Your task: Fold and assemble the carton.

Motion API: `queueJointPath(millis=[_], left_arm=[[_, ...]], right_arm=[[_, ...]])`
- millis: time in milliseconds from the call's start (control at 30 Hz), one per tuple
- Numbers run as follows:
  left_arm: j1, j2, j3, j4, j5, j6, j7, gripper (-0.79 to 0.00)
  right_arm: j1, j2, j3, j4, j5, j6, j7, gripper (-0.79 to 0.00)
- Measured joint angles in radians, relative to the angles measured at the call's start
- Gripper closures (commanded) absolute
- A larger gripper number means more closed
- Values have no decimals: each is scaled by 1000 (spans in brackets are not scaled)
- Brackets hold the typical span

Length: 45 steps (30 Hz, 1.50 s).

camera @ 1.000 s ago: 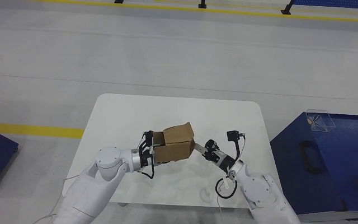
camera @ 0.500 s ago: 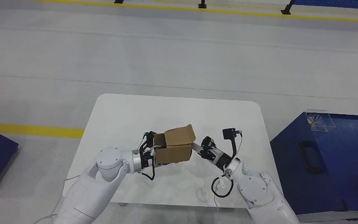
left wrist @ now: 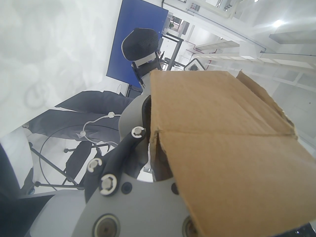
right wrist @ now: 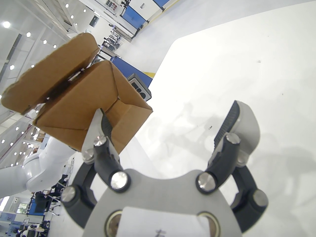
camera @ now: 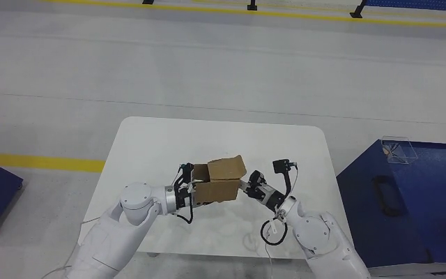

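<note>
A brown cardboard carton (camera: 219, 180) hangs above the middle of the white table (camera: 139, 146), with one flap raised on top. My left gripper (camera: 187, 188) is shut on the carton's left end. In the left wrist view one grey finger (left wrist: 134, 114) presses against the carton (left wrist: 217, 134), which hides the other finger. My right gripper (camera: 245, 187) is at the carton's right end and stands open. In the right wrist view one of its fingers (right wrist: 102, 124) touches the folded end of the carton (right wrist: 74, 94). The other finger (right wrist: 237, 122) stands free over the table.
A blue cabinet (camera: 397, 202) stands off the table's right side, with a clear bin (camera: 398, 148) on top. Another blue object (camera: 7, 187) sits at the far left on the floor. Bare tabletop lies all around the carton.
My right arm has moved left, bringing its gripper up against the carton's right end. The carton and my left gripper have barely shifted.
</note>
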Motion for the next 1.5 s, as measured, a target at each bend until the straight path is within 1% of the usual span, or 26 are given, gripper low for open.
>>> queueJointPath(millis=[133,267,400,567,667,767,833,933,1033,1100,1167,1233,1300,1500], left_arm=[[-4,-1,-1,4,-3,2,-6,0],[-2,1,-9,4,-5,1,-14,0],[2,1,-6,1,1,3,-16,0],[-1,-2,10,2,10,3,-14,0],[-3,-4,16,5,13,0,-13,0],[-4,-4,15,10,10,-3,-17,0],[-4,-4,13,13,7,-6,-20,0],[-4,-4,10,17,7,-13,-26,0],[-5,-4,12,19,12,-13,-33,0],[-5,-4,12,19,12,-13,-33,0],[-5,-4,12,19,12,-13,-32,0],[-5,-4,12,19,12,-13,-32,0],[-5,-4,12,19,12,-13,-32,0],[-5,-4,12,19,12,-13,-32,0]], right_arm=[[-16,1,33,0,40,2,-35,-785],[-29,6,65,22,68,15,-13,-785],[-27,4,36,35,77,10,26,-785],[-15,-2,-4,35,73,4,15,-785],[-12,-3,-6,32,74,0,4,-785],[-17,-1,16,27,92,-14,-14,-785],[-27,1,46,19,106,-31,-47,-785],[-60,6,122,-2,145,-79,-136,-785],[-113,12,215,-39,151,-137,-257,-785],[-161,13,277,-69,138,-169,-360,-785],[-209,12,324,-101,102,-202,-464,-785],[-246,9,347,-122,102,-226,-532,-785],[-269,8,354,-132,106,-235,-552,-785],[-268,8,353,-131,104,-234,-545,-785]])
